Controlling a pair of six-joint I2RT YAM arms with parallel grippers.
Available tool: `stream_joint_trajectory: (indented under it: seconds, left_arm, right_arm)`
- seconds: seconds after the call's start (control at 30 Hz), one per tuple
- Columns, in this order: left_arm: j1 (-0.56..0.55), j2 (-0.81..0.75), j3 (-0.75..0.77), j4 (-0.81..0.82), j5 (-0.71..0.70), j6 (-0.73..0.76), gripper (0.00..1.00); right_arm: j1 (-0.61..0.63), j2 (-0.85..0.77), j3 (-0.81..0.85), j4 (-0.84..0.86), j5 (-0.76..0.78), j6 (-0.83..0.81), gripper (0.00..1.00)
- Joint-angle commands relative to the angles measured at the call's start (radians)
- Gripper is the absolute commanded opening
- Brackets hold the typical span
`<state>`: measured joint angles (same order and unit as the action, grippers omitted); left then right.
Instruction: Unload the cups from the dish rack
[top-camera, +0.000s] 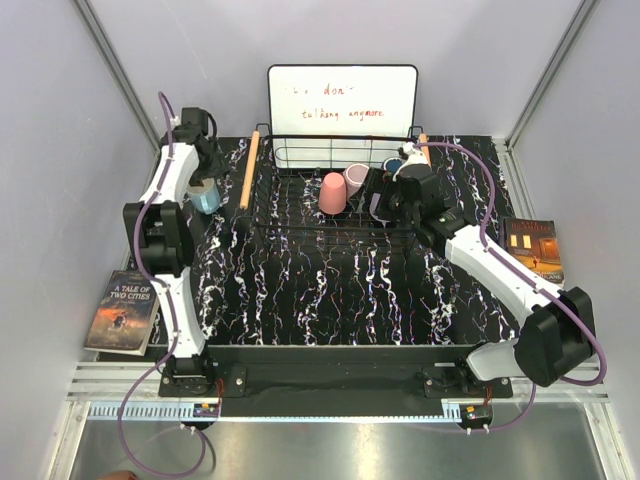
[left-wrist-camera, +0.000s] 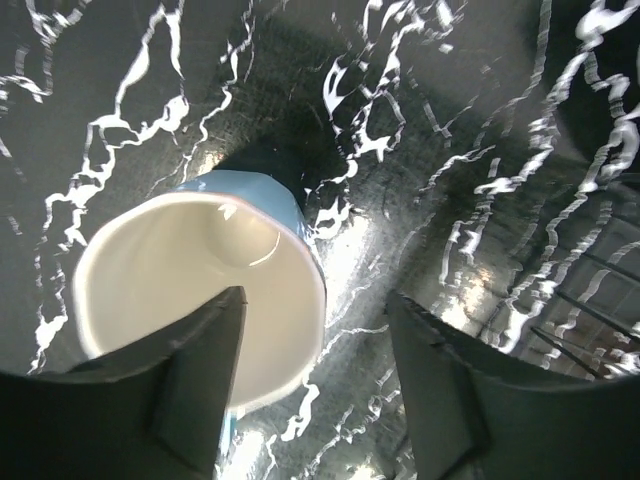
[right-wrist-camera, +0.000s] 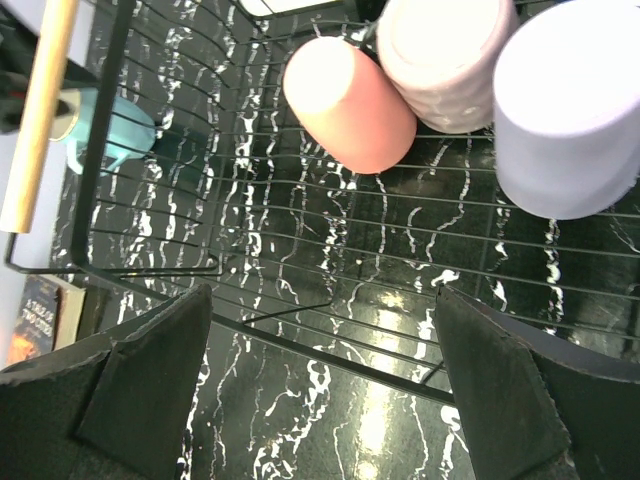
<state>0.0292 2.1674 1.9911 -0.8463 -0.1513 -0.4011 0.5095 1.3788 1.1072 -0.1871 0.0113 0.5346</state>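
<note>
The black wire dish rack (top-camera: 300, 215) stands at the back middle. A salmon pink cup (top-camera: 332, 192) and a mauve cup (top-camera: 356, 178) lie in it, with a dark navy cup (top-camera: 393, 164) behind. The right wrist view shows the pink (right-wrist-camera: 350, 105), mauve (right-wrist-camera: 445, 60) and lavender (right-wrist-camera: 570, 110) cups on the grid. My right gripper (right-wrist-camera: 322, 292) is open and empty above the rack's front bar. The light blue cup (left-wrist-camera: 200, 290) stands upright on the mat left of the rack. My left gripper (left-wrist-camera: 315, 300) is open over it, one finger above its cream inside, one outside.
A white board (top-camera: 342, 103) with writing stands behind the rack. The rack's wooden handles (top-camera: 248, 170) lie along its sides. A book (top-camera: 123, 310) lies at the left edge and another book (top-camera: 533, 248) at the right. The black marbled mat (top-camera: 330, 300) covers the table.
</note>
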Motion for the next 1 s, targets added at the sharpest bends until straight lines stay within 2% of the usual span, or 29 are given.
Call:
stream_joint_trajectory:
  seconds: [0.0,0.13,0.2,0.23,0.4,0.47,0.53,0.6,0.63,0.7,0.77,0.97]
  left_arm:
    - [-0.014,-0.197,0.063,0.056,-0.024,-0.024,0.68]
    - [-0.046,-0.27,0.107,0.062,-0.042,-0.034,0.75]
    - [-0.077,-0.334,0.094,0.067,-0.053,-0.045,0.86]
    - [-0.093,-0.362,0.056,0.076,-0.063,-0.044,0.99]
    - [-0.239,-0.567,-0.17,0.19,-0.114,-0.048,0.99]
    - [-0.29,-0.642,-0.277,0.219,-0.172,-0.116,0.99]
    - [-0.339,-0.696,-0.396,0.243,-0.239,-0.224,0.99]
    - [-0.382,-0.78,-0.493,0.291,-0.28,-0.22,0.99]
    - [-0.4,-0.803,-0.57,0.311,-0.292,-0.202,0.99]
    - [-0.458,-0.831,-0.621,0.294,-0.318,-0.168,0.99]
    - [-0.514,-0.856,-0.649,0.25,-0.372,-0.171,0.99]
    - [-0.529,-0.961,-0.801,0.254,-0.243,-0.225,0.99]
  right_arm:
    - [0.014,-0.004,0.068,-0.02,0.059,-0.019,1.0]
    - [0.012,0.009,0.095,-0.054,0.067,-0.027,1.0]
    - [0.012,0.017,0.115,-0.063,0.087,-0.042,1.0]
    - [0.011,0.022,0.129,-0.09,0.099,-0.05,1.0]
    - [0.027,0.042,0.183,-0.124,0.317,-0.058,1.0]
    - [0.026,0.017,0.171,-0.097,0.404,-0.053,1.0]
    - [0.026,0.003,0.146,-0.057,0.423,-0.076,1.0]
    - [0.029,0.043,0.231,-0.112,0.412,-0.131,1.0]
    - [0.032,0.077,0.277,-0.22,0.423,-0.146,1.0]
    - [0.041,0.169,0.382,-0.316,0.484,-0.195,1.0]
    - [0.041,0.218,0.417,-0.324,0.495,-0.223,1.0]
    - [0.031,0.363,0.54,-0.357,0.503,-0.246,1.0]
